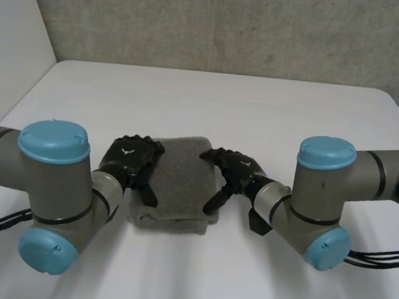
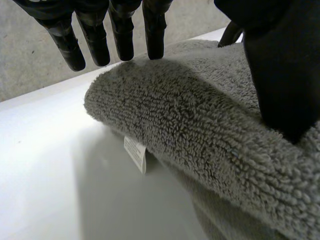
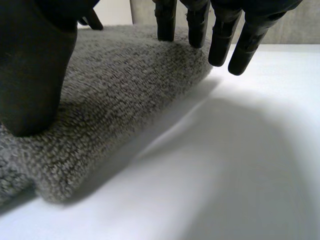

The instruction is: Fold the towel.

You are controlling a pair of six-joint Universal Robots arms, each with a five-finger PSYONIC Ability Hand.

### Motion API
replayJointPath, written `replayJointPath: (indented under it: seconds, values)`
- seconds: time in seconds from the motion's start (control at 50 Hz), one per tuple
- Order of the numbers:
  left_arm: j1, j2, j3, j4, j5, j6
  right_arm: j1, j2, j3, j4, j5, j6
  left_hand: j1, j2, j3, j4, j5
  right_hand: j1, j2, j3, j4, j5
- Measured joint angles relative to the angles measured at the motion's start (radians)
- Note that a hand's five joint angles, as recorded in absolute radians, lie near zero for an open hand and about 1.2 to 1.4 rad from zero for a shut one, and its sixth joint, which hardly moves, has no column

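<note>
White counter (image 1: 211, 101) is carrying a folded grey towel (image 1: 178, 183); left hand (image 1: 131, 158) and right hand (image 1: 238, 169) are resting on its opposite side edges, fingers straight, clasping nothing.

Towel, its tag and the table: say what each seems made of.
Towel: grey terry cloth, probably cotton; its looped, fuzzy pile shows, and the look is matte.
Tag: thin white label, woven or paper-like, I cannot tell which; it sticks out flat from under the fold.
Table: smooth white top with a soft sheen, perhaps laminate or painted board.
</note>
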Motion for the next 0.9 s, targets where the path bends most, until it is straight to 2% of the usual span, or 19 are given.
replayJointPath:
  seconds: [0.18, 0.38, 0.5, 0.64, 0.76, 0.9]
  values:
    - [0.004, -0.019, 0.018, 0.000, -0.001, 0.007, 0.017, -0.013, -0.005, 0.002, 0.061, -0.123, 0.000, 0.000, 0.000, 0.000, -0.005, -0.004, 0.000, 0.000, 0.000, 0.000]
    - [-0.011, 0.071, 0.035, -0.001, -0.003, -0.003, 0.013, -0.248, 0.092, -0.018, 0.069, -0.169, 0.000, 0.000, 0.000, 0.000, -0.005, -0.004, 0.000, 0.000, 0.000, 0.000]
    - [-0.016, 0.181, 0.047, 0.002, -0.007, -0.023, -0.028, -0.401, 0.171, -0.032, 0.081, -0.277, 0.000, -0.001, 0.000, 0.000, -0.005, -0.004, 0.000, 0.000, 0.000, 0.000]
    - [-0.022, 0.264, 0.087, -0.014, -0.058, -0.088, -0.118, -0.491, 0.228, -0.039, 0.196, -0.403, 0.000, -0.001, 0.000, 0.000, -0.005, -0.004, 0.000, 0.000, 0.000, 0.000]
    - [-0.014, 0.308, 0.162, -0.127, -0.136, -0.119, -0.169, -0.546, 0.220, -0.038, 0.321, -0.426, 0.000, -0.001, 0.000, 0.000, -0.005, -0.004, 0.000, 0.000, 0.000, 0.000]
    - [0.020, 0.326, 0.229, -0.261, -0.157, -0.119, -0.179, -0.606, 0.206, -0.026, 0.363, -0.420, 0.000, -0.001, 0.000, 0.000, -0.003, -0.004, 0.000, 0.000, 0.000, 0.000]
